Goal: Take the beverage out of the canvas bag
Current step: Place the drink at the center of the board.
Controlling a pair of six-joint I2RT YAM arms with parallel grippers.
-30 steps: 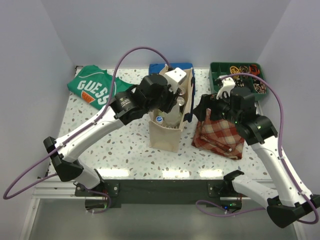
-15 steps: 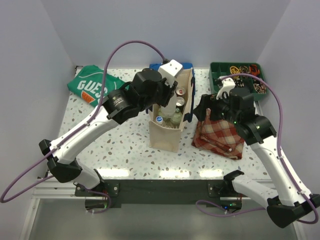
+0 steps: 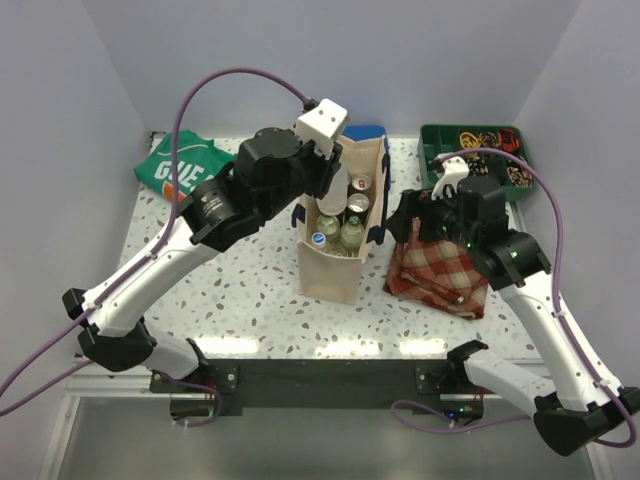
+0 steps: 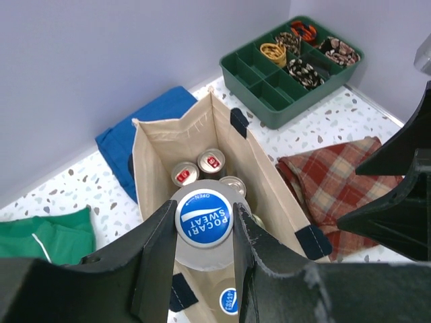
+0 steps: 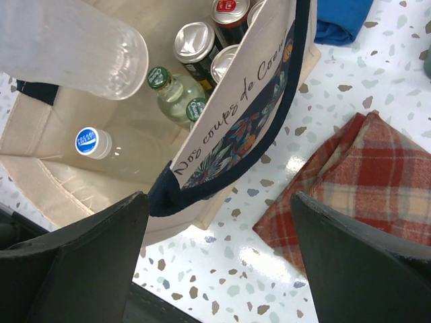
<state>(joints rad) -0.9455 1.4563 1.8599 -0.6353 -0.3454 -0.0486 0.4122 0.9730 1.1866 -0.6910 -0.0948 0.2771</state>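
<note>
At 10 o'clock on the speckled worktop [image 3: 250, 290] lies a folded green shirt [image 3: 172, 172]. The left arm reaches over it toward the centre, and its left tool [image 4: 205, 217] is clenched on the neck of the beverage bottle [image 5: 71, 46], a clear bottle with a blue-and-white cap that faces the wrist camera. The bottle hangs above the open mouth of the canvas bag [image 3: 328, 275]; whether its base is clear of the rim cannot be told. The bag stands upright at the middle of the worktop and holds drink cans [image 4: 212, 162] toward 12 o'clock, green glass bottles [image 5: 163, 82] in the middle and a second blue-capped bottle [image 5: 87, 141] toward 6 o'clock. Just beyond the bag at 12 o'clock lies a folded blue cloth [image 3: 366, 131]. At the bag's 3 o'clock side the right tool [image 5: 217, 202] is released, its fingers [image 5: 101, 262] spread wide in empty air just outside the bag's navy-trimmed edge. Below that arm, at 3 o'clock from the bag, lies a red plaid cloth [image 3: 440, 268]. A green compartment tray [image 3: 432, 135] of small items sits at 1 o'clock.
</note>
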